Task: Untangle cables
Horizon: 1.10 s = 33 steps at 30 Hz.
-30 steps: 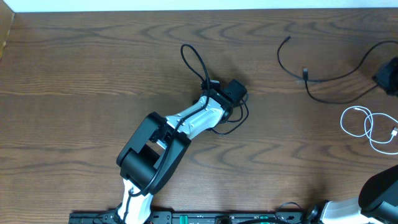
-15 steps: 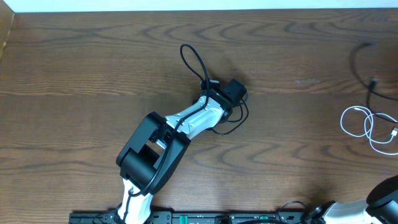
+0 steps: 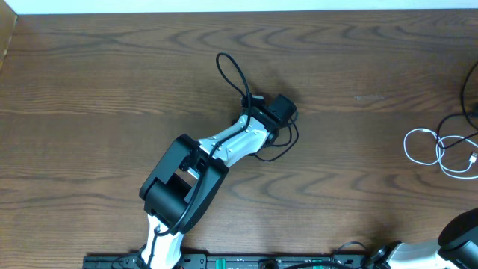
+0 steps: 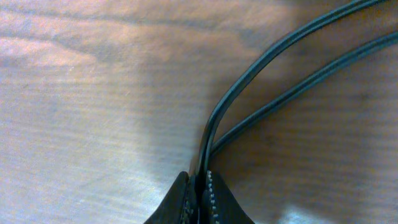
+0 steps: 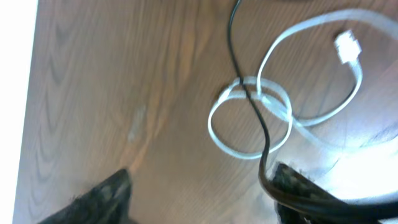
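Since a second ago, the second black cable [image 5: 263, 134] has slid well to the right of the left hand [image 4: 198, 185], to the edge of the wood-grain bench [image 3: 112, 90]. It now crosses the white cable [image 5: 272, 96], whose glossy round coils have nudged back toward the left hand. That hand stays pinched narrow on the smooth, rubbery black cable loop [image 4: 205, 152], its two strands side by side. The right hand [image 5: 202, 174] gapes wide.

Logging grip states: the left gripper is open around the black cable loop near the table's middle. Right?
No, it is shut, not open. The left wrist view shows the left gripper clamped on the black cable, whose strands run out from its closed tips. The rest stands.
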{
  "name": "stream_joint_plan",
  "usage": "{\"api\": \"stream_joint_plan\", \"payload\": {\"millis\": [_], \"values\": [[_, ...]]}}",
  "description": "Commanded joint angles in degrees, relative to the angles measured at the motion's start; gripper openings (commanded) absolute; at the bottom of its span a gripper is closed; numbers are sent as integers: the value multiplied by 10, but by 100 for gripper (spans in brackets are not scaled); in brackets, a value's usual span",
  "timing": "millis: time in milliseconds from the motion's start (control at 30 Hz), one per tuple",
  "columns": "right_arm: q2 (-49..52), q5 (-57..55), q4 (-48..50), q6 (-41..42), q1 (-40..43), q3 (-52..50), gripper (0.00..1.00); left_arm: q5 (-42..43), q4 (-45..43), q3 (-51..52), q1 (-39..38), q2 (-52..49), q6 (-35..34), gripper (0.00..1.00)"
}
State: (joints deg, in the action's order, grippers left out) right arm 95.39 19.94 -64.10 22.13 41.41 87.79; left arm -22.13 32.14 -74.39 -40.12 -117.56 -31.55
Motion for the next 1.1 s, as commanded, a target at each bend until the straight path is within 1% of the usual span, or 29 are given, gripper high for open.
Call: {"api": "stream_joint_plan", "payload": {"millis": [0,33,67,133,200,333,400,433,500,533,600,700,900,1067], "values": [[-10,14,-47,-44,-19,6,94,68,-12,21,2,-28,-2,8],[-10,7,-62,-45,-22,6,98,73,-15,21,2,-27,1,7],[-10,5,-83,-46,-24,6,99,91,-23,21,2,-25,14,7],[-10,1,-113,-46,-24,6,99,115,-36,22,2,-23,28,7],[-10,2,-138,-46,-24,6,99,117,-40,22,2,-23,28,7],[-10,1,-157,-51,-24,6,99,132,-51,22,1,-23,35,7],[-10,1,-156,-51,-27,6,99,208,-83,22,1,-23,62,7],[-10,1,-155,-51,-31,6,99,263,-105,22,1,-23,78,7],[-10,1,-149,-52,-45,6,99,323,-129,21,1,-17,95,8],[-10,4,-143,-59,-57,6,99,327,-132,21,1,-6,95,8],[-10,30,-123,-101,-85,6,99,327,-132,18,2,23,104,8],[-10,37,-100,-129,-134,6,99,327,-131,17,1,101,114,7],[-10,35,-64,-137,-237,6,99,337,-114,17,2,231,109,7],[-10,36,-50,-137,-313,6,99,337,-113,17,2,289,109,7]]}}
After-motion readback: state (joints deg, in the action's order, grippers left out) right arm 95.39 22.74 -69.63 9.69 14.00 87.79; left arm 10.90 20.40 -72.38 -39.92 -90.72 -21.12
